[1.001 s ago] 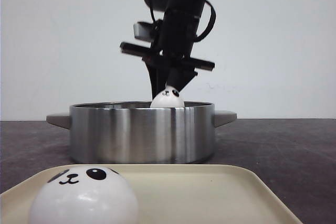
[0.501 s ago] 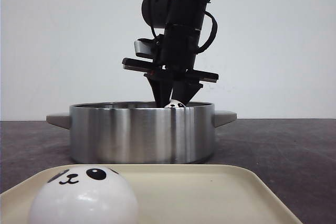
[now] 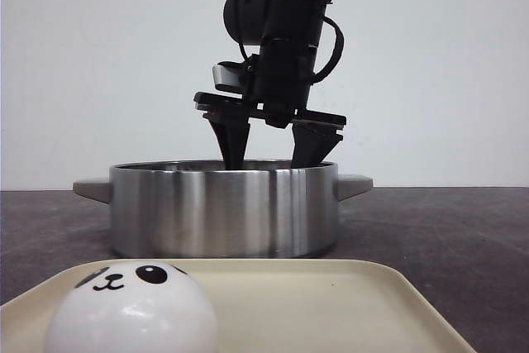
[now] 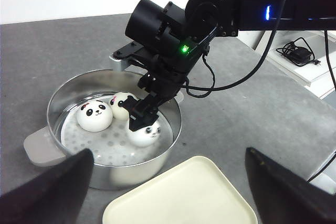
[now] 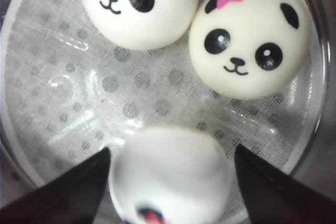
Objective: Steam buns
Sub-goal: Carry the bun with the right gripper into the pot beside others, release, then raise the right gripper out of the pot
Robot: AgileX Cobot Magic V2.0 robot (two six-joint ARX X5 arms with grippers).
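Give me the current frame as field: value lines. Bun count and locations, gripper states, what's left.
buns in steamer pot: three, resting on the perforated liner of the pot
latest bun: bun between the right gripper's fingers, not clamped
other two: plain-faced bun and pink-bow bun, side by side
bun left to move: one bun on the cream tray
right gripper: open, fingers dipping below the pot rim
left gripper: open, empty, hovering above the tray
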